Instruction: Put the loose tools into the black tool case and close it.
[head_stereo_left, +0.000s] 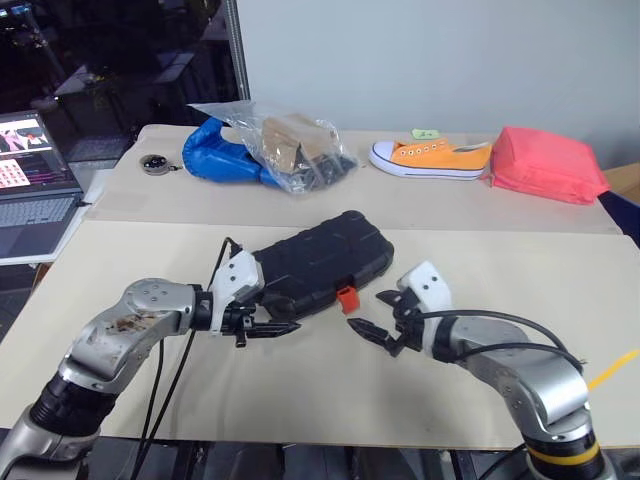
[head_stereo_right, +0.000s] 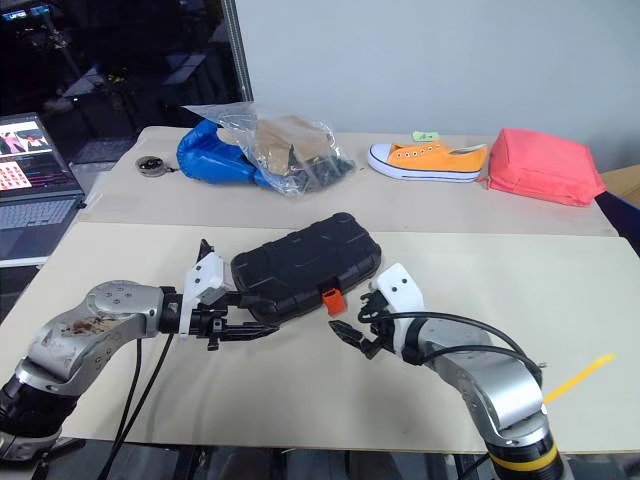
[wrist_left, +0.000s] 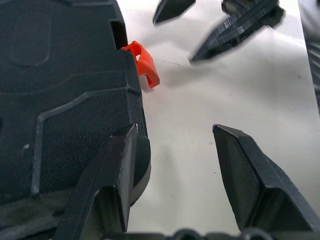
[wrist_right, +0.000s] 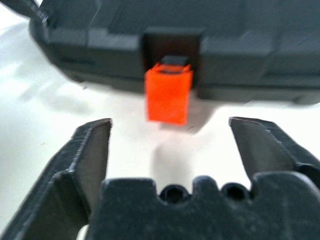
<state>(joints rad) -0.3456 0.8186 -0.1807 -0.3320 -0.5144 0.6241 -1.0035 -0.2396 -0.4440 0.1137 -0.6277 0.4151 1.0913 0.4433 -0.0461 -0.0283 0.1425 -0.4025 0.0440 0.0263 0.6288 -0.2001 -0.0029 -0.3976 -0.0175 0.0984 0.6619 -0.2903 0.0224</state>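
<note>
Both arms reach inward, left gripper (head_stereo_left: 285, 327) and right gripper (head_stereo_left: 372, 318) spread, tips facing each other.

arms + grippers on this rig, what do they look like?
Both arms are silver-grey metal with rounded joint housings; the left arm shows brownish scuff marks. Each wrist has a white shell and loose black cables. The left gripper and right gripper each have two black, wedge-shaped pointed fingers.

1. A lab or test room is suggested by a plain white wall (head_stereo_left: 420, 60).
2. Unrelated props are laid out on a pale table (head_stereo_left: 480, 260): an orange sneaker (head_stereo_left: 432, 157), a pink pouch (head_stereo_left: 545, 165), a bagged bundle (head_stereo_left: 290, 150).
3. An open laptop (head_stereo_left: 35, 180) is set beside it.
</note>
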